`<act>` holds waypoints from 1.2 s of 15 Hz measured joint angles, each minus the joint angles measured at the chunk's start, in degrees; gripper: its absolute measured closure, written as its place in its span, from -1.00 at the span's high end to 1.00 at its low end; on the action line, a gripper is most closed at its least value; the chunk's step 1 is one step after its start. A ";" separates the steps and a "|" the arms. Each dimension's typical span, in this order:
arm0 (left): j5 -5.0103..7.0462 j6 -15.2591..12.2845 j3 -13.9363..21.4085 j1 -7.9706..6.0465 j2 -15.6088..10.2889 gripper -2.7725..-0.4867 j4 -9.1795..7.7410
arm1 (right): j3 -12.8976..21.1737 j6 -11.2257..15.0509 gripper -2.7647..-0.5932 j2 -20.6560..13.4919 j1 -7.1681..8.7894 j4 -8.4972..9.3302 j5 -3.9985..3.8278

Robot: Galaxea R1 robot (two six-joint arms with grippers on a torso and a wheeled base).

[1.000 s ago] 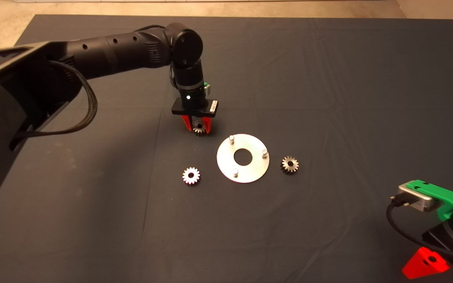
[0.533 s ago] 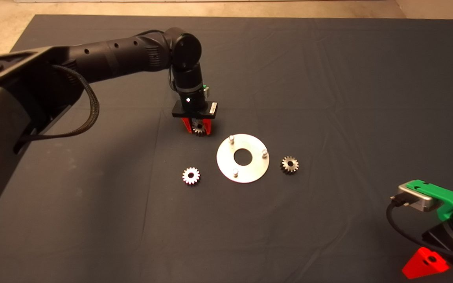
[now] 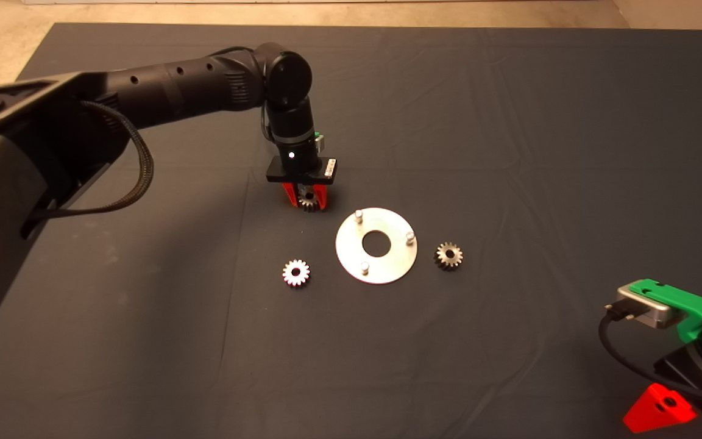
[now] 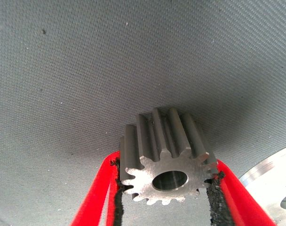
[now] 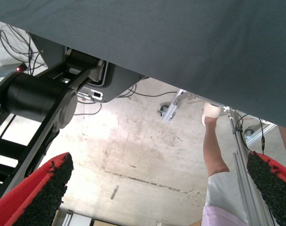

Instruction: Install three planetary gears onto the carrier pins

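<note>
- We see one gear [image 3: 308,199] pinched between the two red fingers of the left gripper [image 3: 306,198], above the mat [image 3: 509,152] and just beside the disc's [image 3: 387,268] far-left rim.
- In the left wrist view the black pads [image 4: 212,197] press this gear's [image 4: 164,157] teeth on both sides, its bore facing the camera.
- Three pins stand bare on the disc: one far-left [image 3: 358,214], one right [image 3: 409,235], one near [image 3: 364,266].
- A second gear [image 3: 296,272] lies flat on the mat left of the disc, a third [image 3: 448,255] just right of it.
- We see the right gripper [image 3: 662,411] parked at the lower right edge, its fingers [image 5: 44,193] spread wide apart, with floor and a person's leg [image 5: 213,155] beyond the mat.
</note>
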 joint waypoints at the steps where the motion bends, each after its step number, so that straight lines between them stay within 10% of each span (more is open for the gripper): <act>1: 0.00 0.00 0.00 0.01 0.00 -0.60 0.00 | 0.00 0.00 0.99 0.00 0.00 0.00 0.01; 9: 0.63 0.18 0.07 0.00 -0.13 -0.68 0.02 | 0.00 0.00 0.99 0.00 0.00 0.00 0.00; 18: 5.02 0.00 3.06 -1.31 0.02 -0.70 -0.74 | 0.00 0.00 0.99 0.00 0.00 0.00 0.04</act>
